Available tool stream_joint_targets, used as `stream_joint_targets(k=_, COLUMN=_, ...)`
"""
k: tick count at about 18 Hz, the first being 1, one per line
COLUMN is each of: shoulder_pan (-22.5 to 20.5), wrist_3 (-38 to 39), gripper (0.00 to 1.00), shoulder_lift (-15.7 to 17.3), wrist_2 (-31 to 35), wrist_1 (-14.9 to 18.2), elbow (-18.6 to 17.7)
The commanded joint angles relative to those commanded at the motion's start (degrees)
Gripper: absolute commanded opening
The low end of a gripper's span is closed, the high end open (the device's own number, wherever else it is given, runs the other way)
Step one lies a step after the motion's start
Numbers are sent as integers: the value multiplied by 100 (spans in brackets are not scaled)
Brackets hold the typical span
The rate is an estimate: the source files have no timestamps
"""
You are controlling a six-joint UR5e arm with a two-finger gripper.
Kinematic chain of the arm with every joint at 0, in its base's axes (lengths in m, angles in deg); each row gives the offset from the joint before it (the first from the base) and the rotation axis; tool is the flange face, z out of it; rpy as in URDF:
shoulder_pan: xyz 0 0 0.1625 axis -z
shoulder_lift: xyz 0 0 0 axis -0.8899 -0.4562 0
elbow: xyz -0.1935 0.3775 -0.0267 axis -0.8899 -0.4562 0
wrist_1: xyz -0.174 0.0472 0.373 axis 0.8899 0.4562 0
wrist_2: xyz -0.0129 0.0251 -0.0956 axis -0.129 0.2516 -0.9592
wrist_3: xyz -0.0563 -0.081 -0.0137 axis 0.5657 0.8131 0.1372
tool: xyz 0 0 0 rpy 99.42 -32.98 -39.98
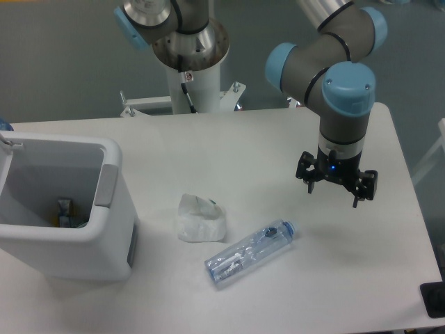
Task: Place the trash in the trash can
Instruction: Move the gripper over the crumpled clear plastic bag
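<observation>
My gripper (336,189) hangs open and empty above the table (389,264), right of the bottle (250,253). The tissue (201,218) lies between bottle and trash can (111,229). Risk: the crushed clear bottle may roll or slip from my fingers if I close off-centre.

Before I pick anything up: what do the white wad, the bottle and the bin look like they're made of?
The white wad looks like soft matte tissue paper: crumpled folds, no shine. The bottle looks like thin clear plastic, see-through and dented, with a blue cap. The bin looks like rigid, smooth white plastic with a thick rounded rim and a grey side panel.
</observation>
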State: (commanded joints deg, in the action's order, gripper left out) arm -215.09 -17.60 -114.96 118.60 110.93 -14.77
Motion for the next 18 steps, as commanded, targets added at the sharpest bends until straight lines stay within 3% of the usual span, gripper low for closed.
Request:
stream_joint_targets(k=4, shoulder_pan=70, wrist_3=70, gripper=100, shoulder_lift=44, wrist_2=-17, wrist_1=-70, elbow=-210)
stream_joint_targets(k=9, shoulder_pan=412, wrist_3=237, gripper=100, shoulder_lift=53, wrist_2=-26, wrist_1=-571, elbow=-509)
stream_joint_targets(k=13, shoulder_pan=825, wrist_3=570, gripper=100, shoulder_lift=88, wrist_2=-18, wrist_1=-703, elbow=-720)
stream_joint_targets(k=18, shoulder_pan=1493, wrist_3=1555, gripper=100, shoulder_lift=114, wrist_2=-35, wrist_1=-703, elbow=-861)
